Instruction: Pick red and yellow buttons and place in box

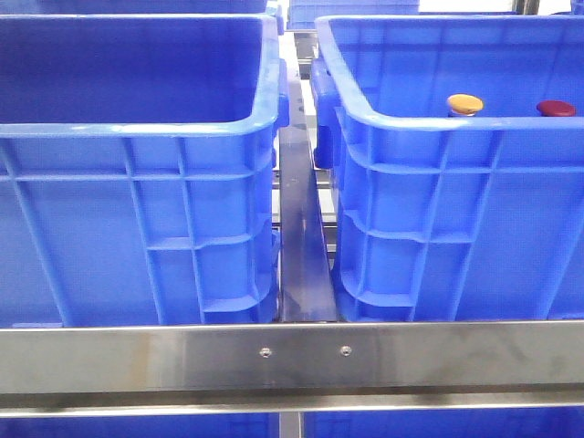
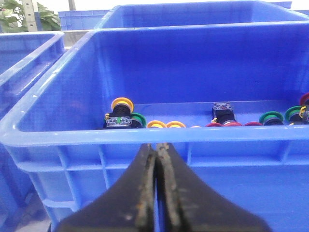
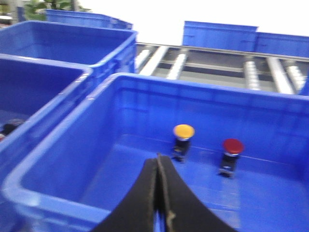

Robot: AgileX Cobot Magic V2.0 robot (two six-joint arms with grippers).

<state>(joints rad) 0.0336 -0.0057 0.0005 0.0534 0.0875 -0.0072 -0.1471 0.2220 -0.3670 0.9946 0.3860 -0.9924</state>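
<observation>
A yellow button (image 1: 464, 103) and a dark red button (image 1: 556, 109) stand upright on black bases inside the right blue box (image 1: 401, 123). In the right wrist view the yellow button (image 3: 184, 131) and the red button (image 3: 232, 146) stand side by side on the floor of the box (image 3: 203, 89). My right gripper (image 3: 158, 157) is shut and empty, above the box's near side, short of both buttons. My left gripper (image 2: 158, 145) is shut and empty, just outside the near wall of another blue crate (image 2: 145, 135). Neither gripper shows in the front view.
The left crate (image 1: 137, 128) holds several yellow, green and red buttons (image 2: 122, 113) along its far floor. A steel rail (image 1: 292, 356) runs across the front, and a narrow gap (image 1: 301, 237) separates the two crates. More blue crates (image 3: 219, 31) and conveyor rollers lie behind.
</observation>
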